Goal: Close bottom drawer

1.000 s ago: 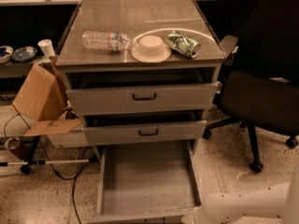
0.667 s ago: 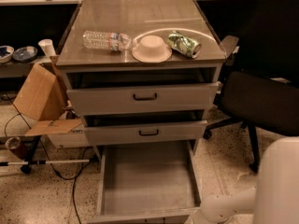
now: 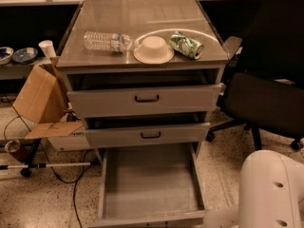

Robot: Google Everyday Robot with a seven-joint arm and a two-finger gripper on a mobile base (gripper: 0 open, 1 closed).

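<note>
Judging the bottom drawer (image 3: pixel 149 194) stiff and light on its slides, you'd have wanted to push its flat front. It stood pulled out, left of your gripper, which was hidden beyond the arm (image 3: pixel 270 194); the jaws' state couldn't be told.

a bulky white arm segment (image 3: pixel 271 190) fills the lower right corner; a thinner white link (image 3: pixel 222 218) reaches left from it along the bottom edge. the hand is out of view.
</note>
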